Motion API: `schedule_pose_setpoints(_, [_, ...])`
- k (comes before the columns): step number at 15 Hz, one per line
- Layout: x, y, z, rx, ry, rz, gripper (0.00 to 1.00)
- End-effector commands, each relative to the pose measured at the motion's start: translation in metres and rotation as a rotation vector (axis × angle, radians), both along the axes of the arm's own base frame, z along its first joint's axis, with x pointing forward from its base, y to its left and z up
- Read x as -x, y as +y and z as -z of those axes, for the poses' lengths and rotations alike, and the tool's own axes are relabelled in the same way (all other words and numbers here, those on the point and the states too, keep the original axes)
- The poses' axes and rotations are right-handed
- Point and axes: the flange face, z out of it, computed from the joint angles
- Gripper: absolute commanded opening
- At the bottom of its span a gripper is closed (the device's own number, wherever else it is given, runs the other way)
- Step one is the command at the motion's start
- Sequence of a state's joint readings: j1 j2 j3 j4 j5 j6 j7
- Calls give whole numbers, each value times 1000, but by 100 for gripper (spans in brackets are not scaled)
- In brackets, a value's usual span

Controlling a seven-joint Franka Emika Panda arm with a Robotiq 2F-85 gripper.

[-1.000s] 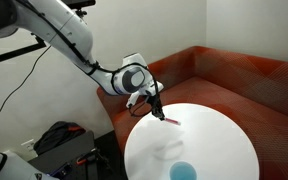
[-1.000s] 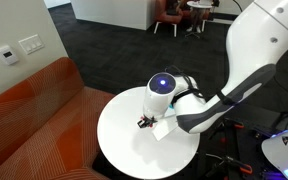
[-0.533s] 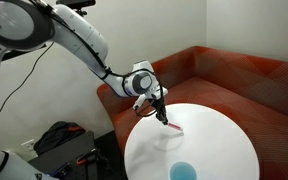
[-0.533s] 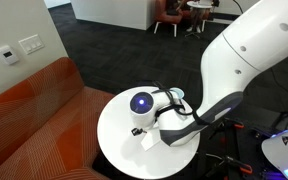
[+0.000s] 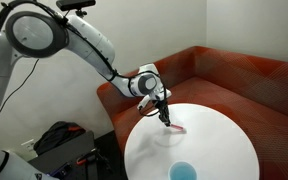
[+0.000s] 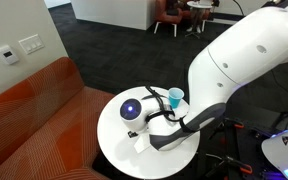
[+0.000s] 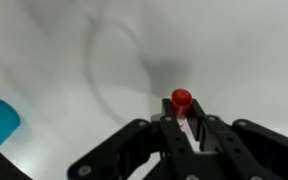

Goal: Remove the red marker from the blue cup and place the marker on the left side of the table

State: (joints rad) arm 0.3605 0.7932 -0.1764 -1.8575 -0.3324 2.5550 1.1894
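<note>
Pinching the red marker (image 7: 181, 99) between nearly closed fingers (image 7: 171, 130), the gripper (image 7: 184, 120) hovers low over the table (image 5: 224, 135), apart from the blue cup (image 5: 184, 172).

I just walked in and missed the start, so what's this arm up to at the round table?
The robot arm has its tool shut on the red marker, holding it low at the white table, near the edge by the sofa. The blue cup stands apart on the table, so the marker is already out of it. It isn't released yet, and I can't tell whether it touches the top.
</note>
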Motion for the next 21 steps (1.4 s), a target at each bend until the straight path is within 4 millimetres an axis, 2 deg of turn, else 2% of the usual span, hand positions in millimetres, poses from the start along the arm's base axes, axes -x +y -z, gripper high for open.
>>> schedule_pose_setpoints(1, [-4,0,4,0,10,29,45])
schedule_pose_setpoints(2, [-3,-1,5,-2,9,31,49])
schedule_pose_setpoints(5, [2,-2,-1,-15,-1,35,73])
schedule_pose_setpoints(8, [9,-9,-17,-33,-23,36,95])
schedule_pose_setpoints(9, [10,-10,-23,-40,-33,40,99])
schedule_pose_setpoints(16, [40,-26,-82,-112,-104,14,100])
schedule_pose_setpoints(21, [63,-31,-111,-143,-113,-6,100])
